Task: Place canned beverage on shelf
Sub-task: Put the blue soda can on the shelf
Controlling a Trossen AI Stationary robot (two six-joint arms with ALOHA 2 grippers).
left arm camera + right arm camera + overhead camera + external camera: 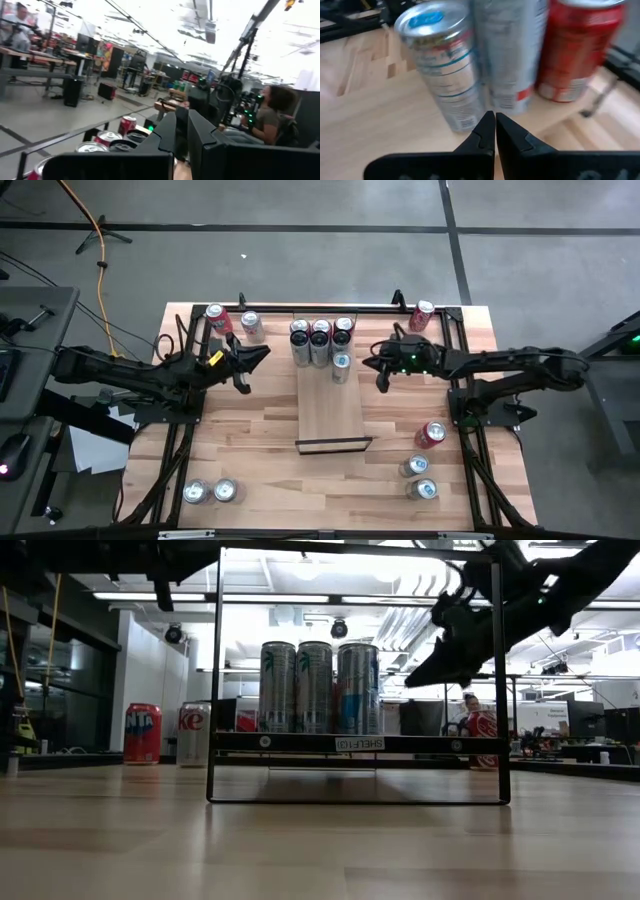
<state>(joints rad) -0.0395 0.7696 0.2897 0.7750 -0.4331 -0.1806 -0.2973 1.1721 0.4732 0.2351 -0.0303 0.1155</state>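
On shelf (pixel 333 415), toward its far end: six cans (pixel 320 340) in a cluster, plus small silver-blue can (pixel 341 367) just in front. Left of shelf, left end effector (pixel 243 370) pressed together, holding nothing. Right of shelf, right end effector (pixel 379 367) likewise closed and empty, near small can. Loose cans elsewhere on bench (pixel 250 450).
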